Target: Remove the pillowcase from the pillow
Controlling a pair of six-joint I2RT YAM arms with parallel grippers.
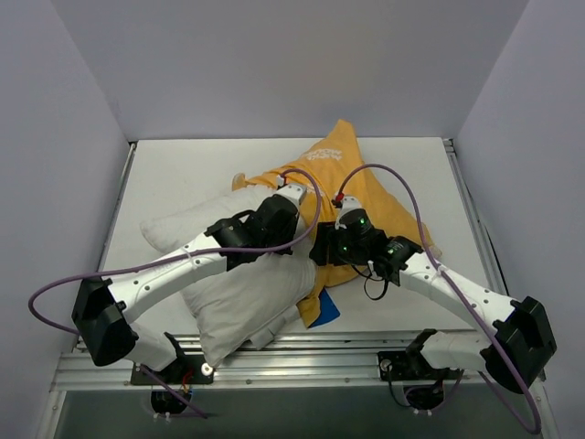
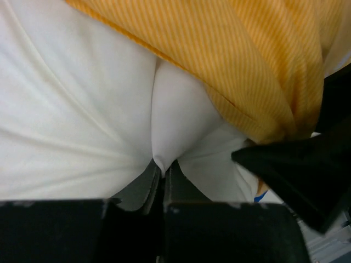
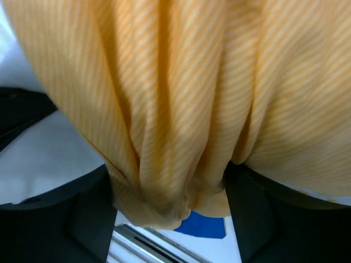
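Note:
The white pillow (image 1: 239,294) lies at the near left, half out of the yellow-orange pillowcase (image 1: 340,163), which stretches to the far right. A blue corner of the case shows near the front edge. My left gripper (image 1: 285,240) points down at the case's opening and is shut on a pinch of white pillow (image 2: 82,109) fabric; its jaws (image 2: 162,167) are closed tight. The case's yellow edge (image 2: 236,60) lies just beyond. My right gripper (image 1: 327,254) sits beside it, closing on a thick bunch of the yellow pillowcase (image 3: 181,109) between its fingers (image 3: 88,219).
The table's metal front rail (image 1: 302,352) runs just below the pillow's near corner. Grey walls enclose the table on three sides. The two grippers are close together; the right one shows as a black shape in the left wrist view (image 2: 299,172).

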